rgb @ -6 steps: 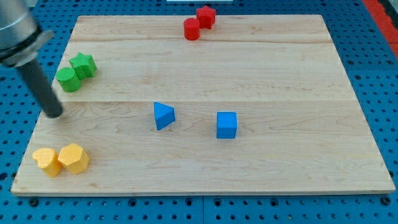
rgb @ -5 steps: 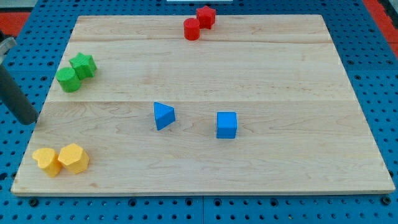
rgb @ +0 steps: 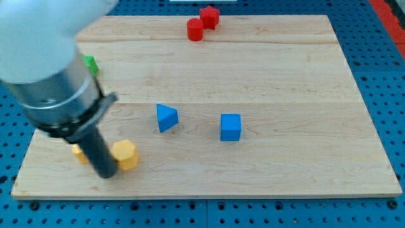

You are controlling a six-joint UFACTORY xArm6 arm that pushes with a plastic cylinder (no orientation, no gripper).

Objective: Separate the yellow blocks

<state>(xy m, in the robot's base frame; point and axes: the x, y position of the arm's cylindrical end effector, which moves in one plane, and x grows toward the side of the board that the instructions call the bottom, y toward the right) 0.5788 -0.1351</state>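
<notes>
Two yellow blocks lie near the board's bottom left. A yellow hexagonal block (rgb: 126,154) sits just right of my rod. A second yellow block (rgb: 78,152) shows only as a sliver left of the rod, so its shape cannot be made out. My tip (rgb: 106,174) rests between them, touching or nearly touching the hexagonal one. The arm's grey body hides much of the board's left side.
A blue triangular block (rgb: 166,118) and a blue cube (rgb: 231,126) lie mid-board. Two red blocks (rgb: 202,23) touch at the top edge. A green block (rgb: 92,64) peeks out behind the arm. The wooden board (rgb: 285,76) sits on a blue pegboard.
The arm swung from the board's left edge down to the yellow pair. The hexagonal yellow block has moved right; the other has shifted too. The arm now hides the round green block.
</notes>
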